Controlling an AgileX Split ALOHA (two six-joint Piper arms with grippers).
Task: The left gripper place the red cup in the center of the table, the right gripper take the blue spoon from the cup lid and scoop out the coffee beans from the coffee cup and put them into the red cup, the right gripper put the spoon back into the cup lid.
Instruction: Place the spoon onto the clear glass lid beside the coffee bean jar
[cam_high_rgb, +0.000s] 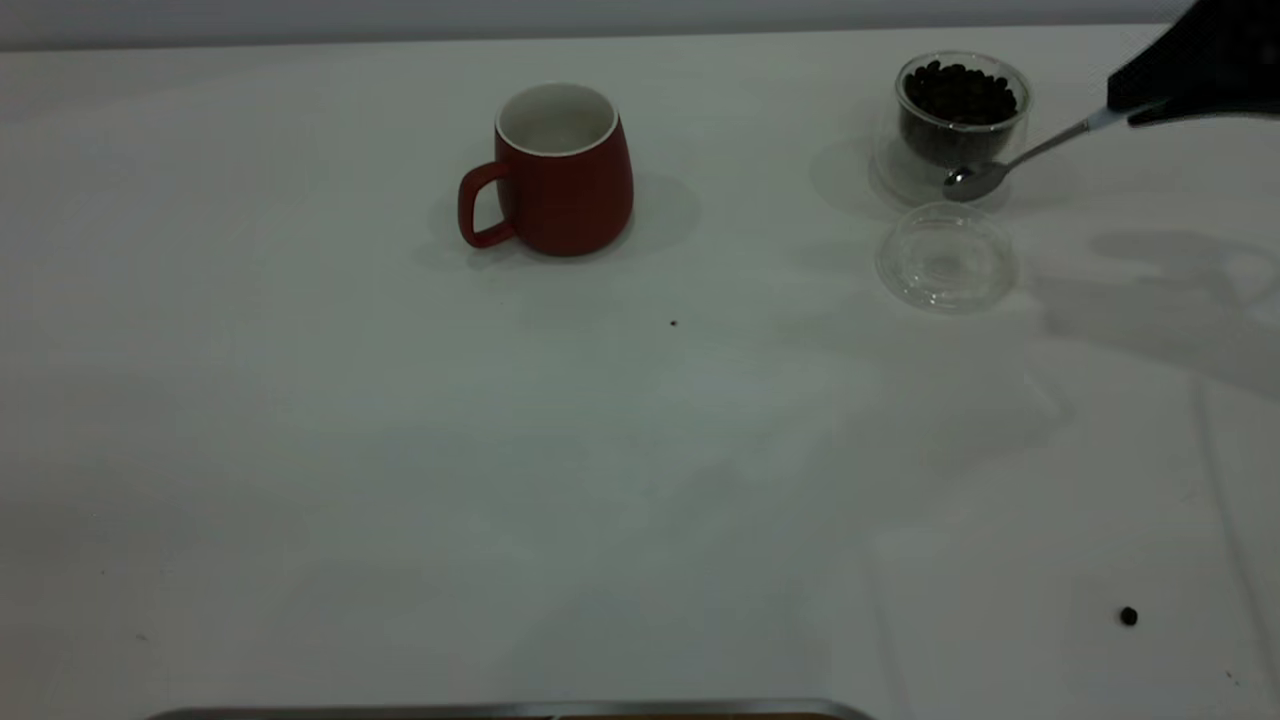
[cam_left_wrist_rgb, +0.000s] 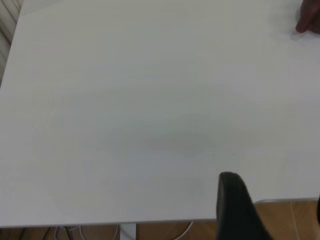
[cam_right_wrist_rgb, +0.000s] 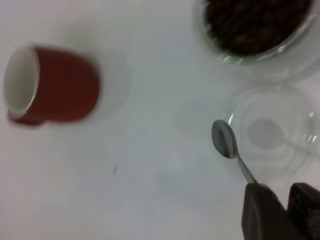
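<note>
Blue spoon (cam_high_rgb: 1010, 165), shiny oval bowl seemingly empty, clamped in right tool (cam_right_wrist_rgb: 280, 210).

White table (cam_high_rgb: 400, 480), red cup (cam_high_rgb: 560, 180), coffee cup (cam_high_rgb: 958, 115), cup lid (cam_high_rgb: 946, 258), 1 stray bean (cam_high_rgb: 1128, 616)

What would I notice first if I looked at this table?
Probably the red cup, standing upright and empty near the middle of the white table. Next, off to the right, the coffee cup full of dark coffee beans, with the empty cup lid just in front of it. Beside them the right gripper holds the blue spoon in the air, its bowl empty.
</note>
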